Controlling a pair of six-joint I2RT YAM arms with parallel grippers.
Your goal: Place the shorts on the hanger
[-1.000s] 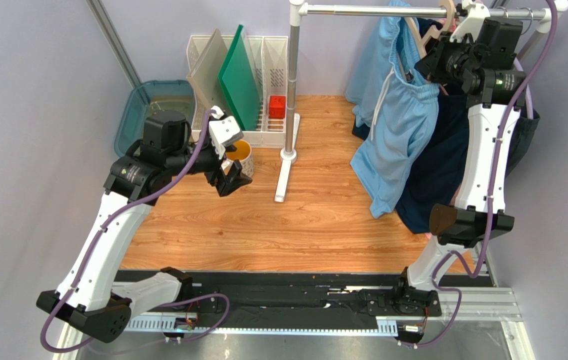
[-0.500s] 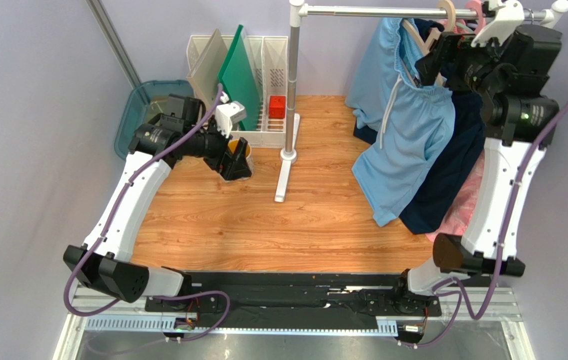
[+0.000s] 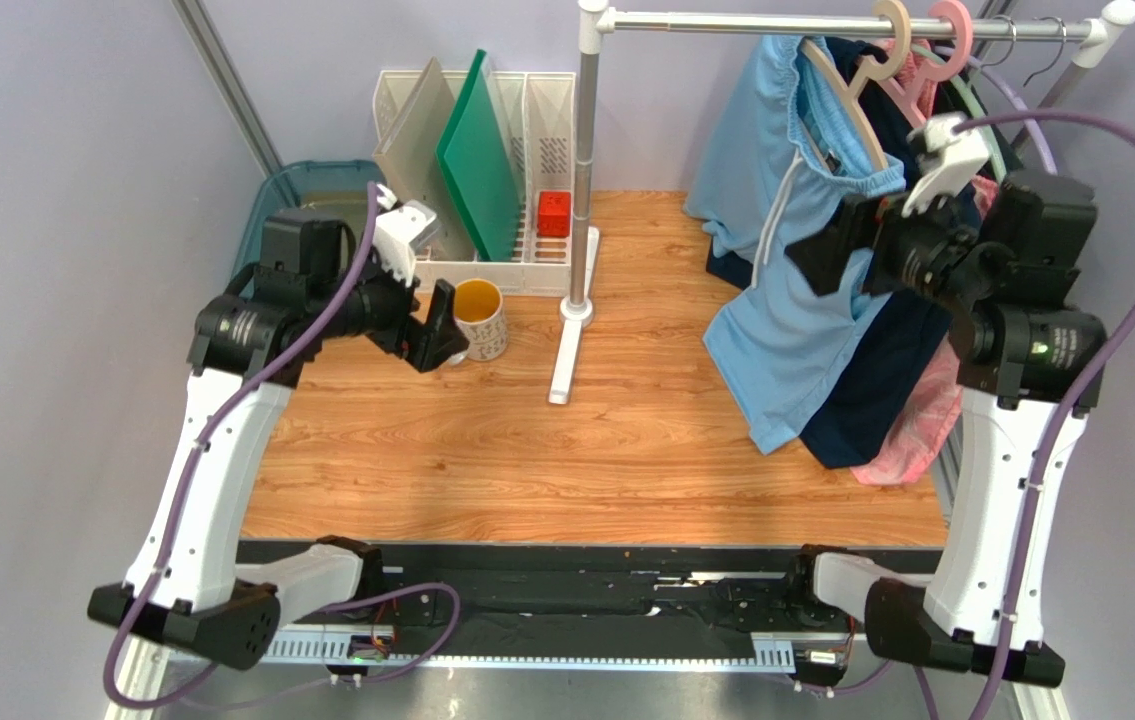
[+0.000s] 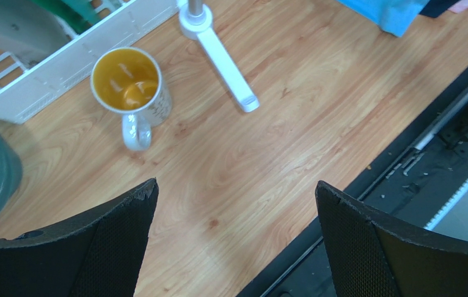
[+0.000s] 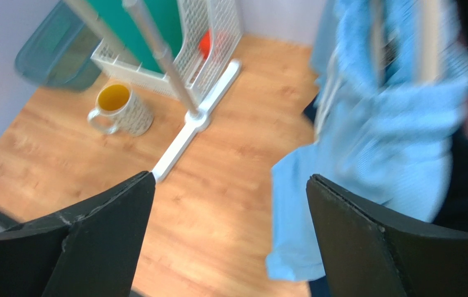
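The sky-blue shorts hang by their waistband over the beige hanger, whose hook sits on the rail at the top right. Their white drawstring dangles down the front. My right gripper is open in the air just in front of the shorts, holding nothing. Its wrist view shows the blurred shorts ahead of the right gripper, beyond its right finger. Far to the left, my left gripper hangs open and empty over the table beside a mug. In its wrist view the left gripper has only bare wood between its fingers.
A navy garment and a pink one hang behind the shorts, next to a pink hanger. The rail's pole and white foot stand mid-table. A white rack with a green board, a red block and a teal bin are at the back left.
The right gripper opened at the hanger up by the rail, then drew back toward me. The left arm pulled back to the left, uncovering the mug.
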